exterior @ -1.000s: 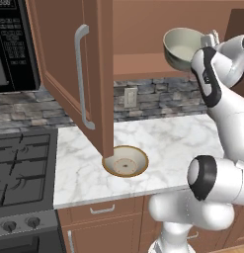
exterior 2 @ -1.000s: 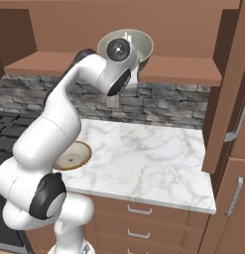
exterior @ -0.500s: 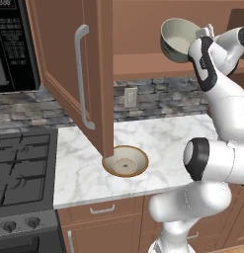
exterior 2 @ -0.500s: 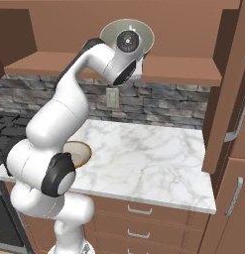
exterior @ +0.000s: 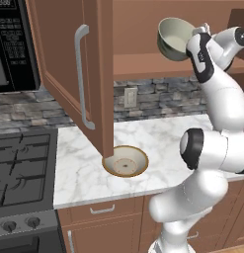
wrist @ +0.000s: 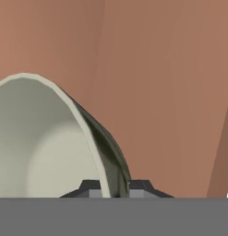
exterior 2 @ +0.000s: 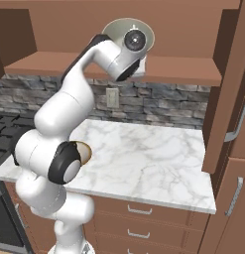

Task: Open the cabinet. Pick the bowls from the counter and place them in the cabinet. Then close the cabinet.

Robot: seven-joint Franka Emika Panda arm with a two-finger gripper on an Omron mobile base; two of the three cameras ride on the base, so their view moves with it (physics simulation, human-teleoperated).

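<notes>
Grey stacked-stone backsplash [exterior: 158, 96] runs behind the white, grey-veined marble table [exterior: 158, 143], with a pale wall outlet [exterior: 129, 97] set into it. Left of the table sits a black gas stove top [exterior: 22, 168]; a black microwave [exterior: 12, 44] hangs above it. Brown drawers with small horizontal handles [exterior 2: 139, 211] lie under the table.

Cabinet [exterior: 143, 29]: brown wood, both doors swung open. The left door [exterior: 69, 64] with its long silver bar handle [exterior: 80, 74] projects out over the table, and its lower corner overlaps the cream bowl [exterior: 126, 161] in the left base view. The right door [exterior 2: 230, 94] stands open at the right edge of the right base view. The wooden shelf [exterior 2: 183, 69] inside is bare where visible.

Cream bowl: wide, shallow, tan-brown rim and centre ring, upright on the table near its front left.

Grey-green bowl [exterior: 174, 39]: deeper, round, pale smooth inside, tilted on its side in front of the cabinet opening, above shelf level.

Tool [wrist: 114, 190]: the fingers are pressed onto the wall of the grey-green bowl, one inside, one outside.
</notes>
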